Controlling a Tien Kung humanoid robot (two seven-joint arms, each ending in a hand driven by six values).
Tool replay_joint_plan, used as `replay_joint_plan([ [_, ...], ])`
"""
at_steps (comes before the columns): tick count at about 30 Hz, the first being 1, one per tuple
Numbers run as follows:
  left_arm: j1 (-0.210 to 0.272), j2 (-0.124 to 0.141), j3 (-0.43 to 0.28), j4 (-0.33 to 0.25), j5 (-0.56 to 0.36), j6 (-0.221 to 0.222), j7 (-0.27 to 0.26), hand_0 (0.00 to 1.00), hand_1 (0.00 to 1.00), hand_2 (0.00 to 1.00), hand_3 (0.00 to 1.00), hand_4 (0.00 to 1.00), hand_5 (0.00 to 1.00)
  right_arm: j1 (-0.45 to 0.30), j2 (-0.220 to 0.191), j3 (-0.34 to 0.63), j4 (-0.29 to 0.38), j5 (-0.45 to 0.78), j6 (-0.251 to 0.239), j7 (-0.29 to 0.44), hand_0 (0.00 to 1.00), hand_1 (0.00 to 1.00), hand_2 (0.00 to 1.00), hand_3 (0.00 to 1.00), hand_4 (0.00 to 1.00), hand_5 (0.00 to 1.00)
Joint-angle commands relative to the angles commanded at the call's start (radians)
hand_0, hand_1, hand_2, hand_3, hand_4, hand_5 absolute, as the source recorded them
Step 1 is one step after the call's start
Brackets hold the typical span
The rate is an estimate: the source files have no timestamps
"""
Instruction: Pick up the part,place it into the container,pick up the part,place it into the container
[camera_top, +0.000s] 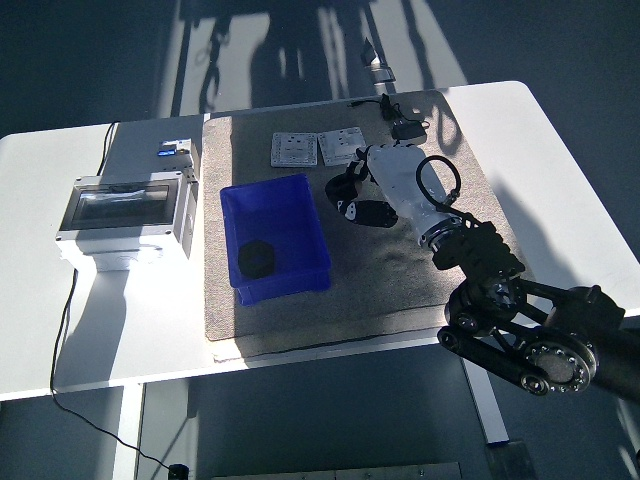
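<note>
My right hand (368, 190) is shut on a black part (356, 203) and holds it above the brown mat, just right of the blue container (272, 237). A second black part (258, 257) lies inside the container near its front. The right arm comes in from the lower right. The left arm is out of view.
Two grey square plates (319, 148) lie at the back of the mat (390, 270). A black adapter with cable (405, 127) sits at the mat's far edge. A grey electrical box (124, 212) stands on the table left of the container.
</note>
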Motion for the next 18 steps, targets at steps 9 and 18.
replay_joint_plan([
  [9, -0.006, 0.005, -0.001, 0.000, -0.006, 0.004, -0.003, 0.673, 0.670, 0.630, 0.423, 0.761, 0.922, 0.089, 0.095, -0.154, -0.108, 0.125, -0.060, 0.073, 0.769, 0.466, 0.406, 0.479, 0.400, 0.019],
  [18, -0.008, 0.012, -0.012, 0.000, -0.002, 0.009, -0.004, 0.672, 0.668, 0.624, 0.421, 0.761, 0.920, 0.082, 0.129, -0.214, -0.173, 0.157, 0.021, 0.059, 0.815, 0.655, 0.695, 0.676, 0.494, 0.075],
])
